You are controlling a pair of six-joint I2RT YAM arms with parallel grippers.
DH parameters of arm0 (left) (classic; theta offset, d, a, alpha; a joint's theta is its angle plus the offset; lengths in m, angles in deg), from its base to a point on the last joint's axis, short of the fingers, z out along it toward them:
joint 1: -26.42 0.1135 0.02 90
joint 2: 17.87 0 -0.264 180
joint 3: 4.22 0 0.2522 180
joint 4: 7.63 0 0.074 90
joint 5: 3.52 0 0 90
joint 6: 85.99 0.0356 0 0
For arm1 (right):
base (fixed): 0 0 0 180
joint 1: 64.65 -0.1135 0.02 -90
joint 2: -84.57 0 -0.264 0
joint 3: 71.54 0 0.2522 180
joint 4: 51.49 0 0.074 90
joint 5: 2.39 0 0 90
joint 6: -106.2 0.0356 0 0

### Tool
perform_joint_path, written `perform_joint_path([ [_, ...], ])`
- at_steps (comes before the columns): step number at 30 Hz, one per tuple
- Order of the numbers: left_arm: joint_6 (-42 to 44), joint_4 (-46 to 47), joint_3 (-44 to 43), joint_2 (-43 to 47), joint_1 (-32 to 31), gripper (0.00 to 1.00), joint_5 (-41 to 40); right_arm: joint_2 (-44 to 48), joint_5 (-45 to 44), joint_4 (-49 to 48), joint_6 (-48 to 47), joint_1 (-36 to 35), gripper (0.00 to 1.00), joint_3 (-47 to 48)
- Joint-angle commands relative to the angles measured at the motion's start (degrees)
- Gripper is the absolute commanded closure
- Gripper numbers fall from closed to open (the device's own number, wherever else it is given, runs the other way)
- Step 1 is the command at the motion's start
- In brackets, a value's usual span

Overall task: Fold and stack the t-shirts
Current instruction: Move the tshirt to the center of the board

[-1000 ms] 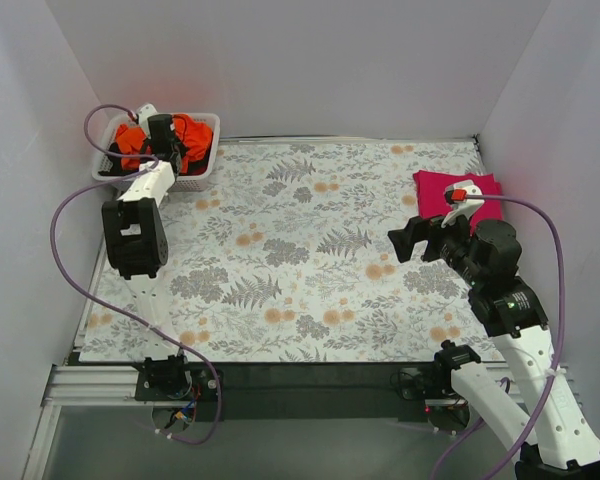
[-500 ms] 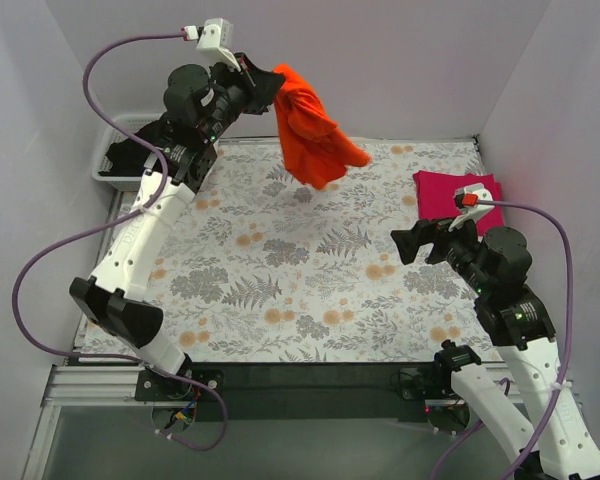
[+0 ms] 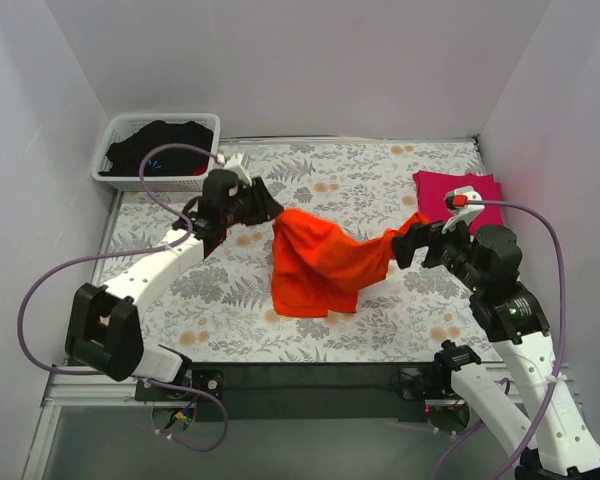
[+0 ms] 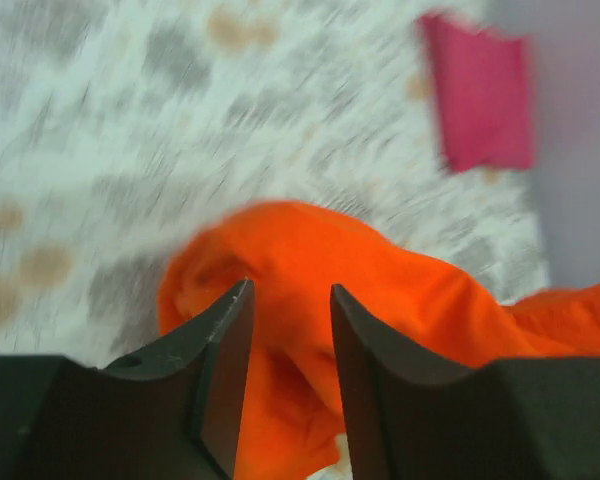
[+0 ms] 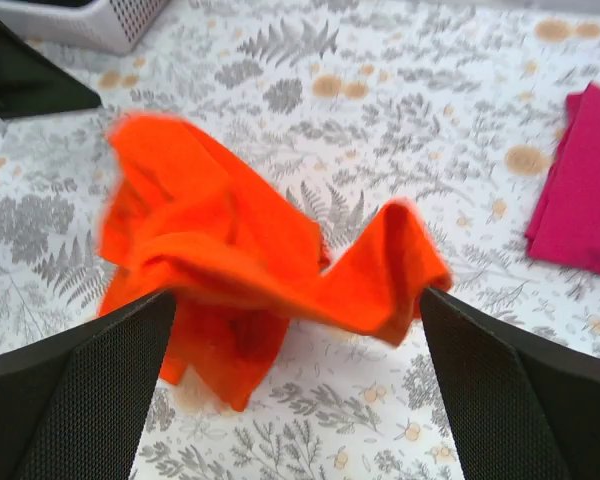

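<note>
A: First entry, and its place?
B: Orange t-shirt point(image 3: 320, 265). Unfolded, in mid-air above the floral table cover point(image 3: 330, 170), with one corner raised on its right side.
A: Grippers, measured against that shirt?
B: Left gripper point(image 3: 269, 207): at the shirt's far-left edge, jaws part way apart. Blur hides whether a fold lies between them. Right gripper point(image 3: 405, 241): just beside the raised right corner, jaws spread wide, holding nothing.
A: Other stock?
B: Magenta t-shirt point(image 3: 450, 188): folded flat, to the far right of the orange shirt and apart from it. White basket point(image 3: 180, 183): to the far left of the orange shirt, dark cloth point(image 3: 155, 150) inside.
A: Risks?
B: By judgement only. A pinch into the bunched middle would take several layers and lift a wad, not a hem. A fold snagged on the left fingers would drag the shirt askew. A wide right-arm sweep could rumple the magenta fold.
</note>
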Motion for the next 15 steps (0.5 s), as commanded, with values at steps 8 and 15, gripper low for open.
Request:
perform_joint_path([
  [8, 2.36, -7.75, 12.45, 9.68, -1.67, 0.27, -8.15, -13.44, 10.13, 5.49, 0.27, -0.41, 0.14, -1.07],
  [15, 4.83, -17.18, 13.59, 9.1, -16.87, 0.27, -7.35, -22.58, 8.11, 4.88, 1.6, -0.41, 0.19, -2.92],
])
